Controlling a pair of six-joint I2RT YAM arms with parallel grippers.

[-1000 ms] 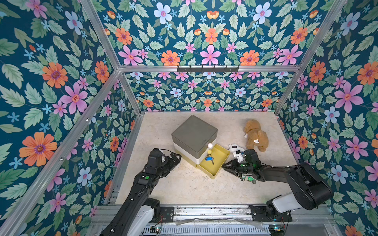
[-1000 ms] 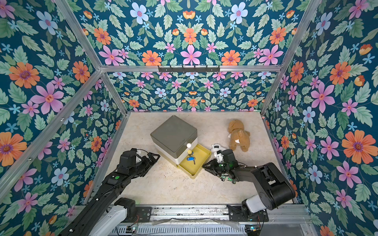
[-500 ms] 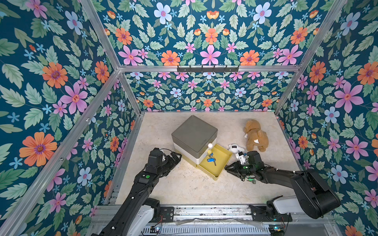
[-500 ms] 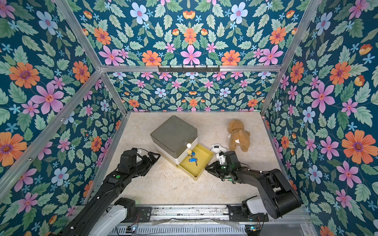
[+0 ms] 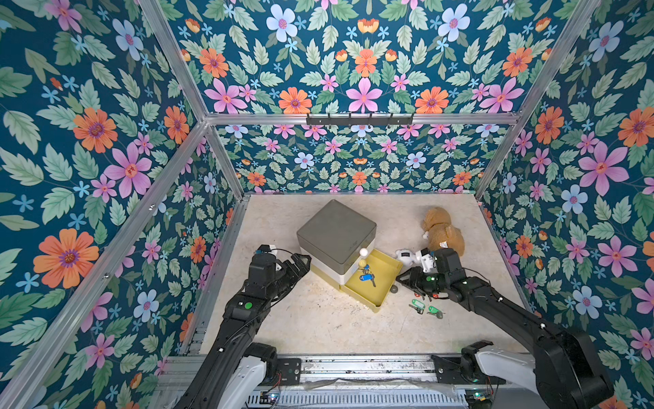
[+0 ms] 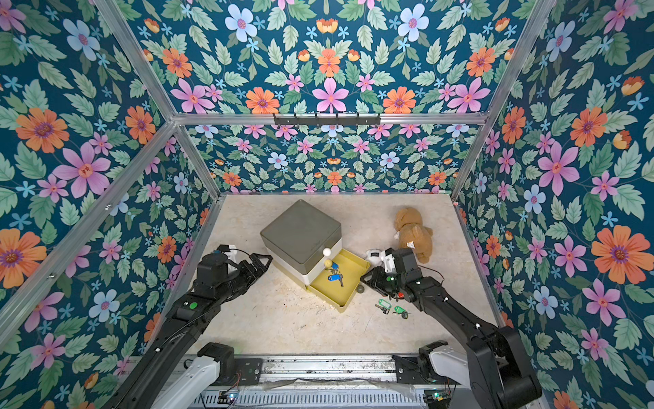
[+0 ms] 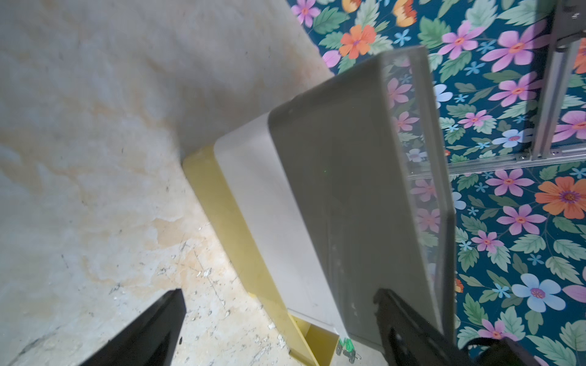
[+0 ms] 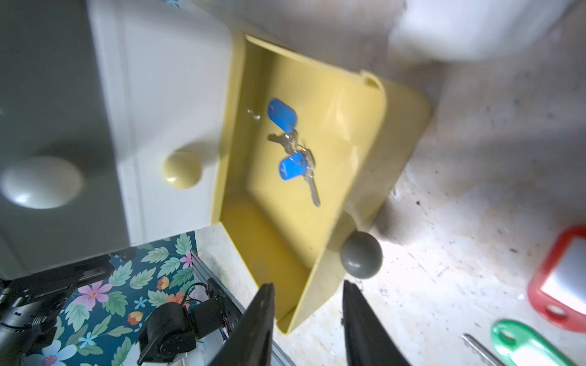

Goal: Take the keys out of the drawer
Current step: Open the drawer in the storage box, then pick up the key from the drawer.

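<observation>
blue keys: two blue-tagged keys (image 8: 291, 149) on the floor of the open yellow drawer (image 5: 389, 290), mid-counter, which opens toward the near right corner; they touch each other.
keys out: green pair (image 5: 426, 308) on counter (image 5: 318, 325) toward near right corner; red tag (image 8: 561, 279) just beside.
right tool (image 8: 307, 285): fingers apart, empty, just outside the drawer's front wall, by grey knob (image 8: 361, 255).
left tool (image 5: 300, 262): apart, empty, beside the cabinet (image 5: 336, 230) on the side facing the counter's left edge.
risk: a finger clips the wall or knob on entry, so the drawer shoves in; flat keys slip; one blue key drags the other; right arm sweeps the green pair.
unclear: red keys mostly under right arm in both top views, count unconfirmed; can't tell if blue rings are linked; drawer's rear hidden under cabinet.
</observation>
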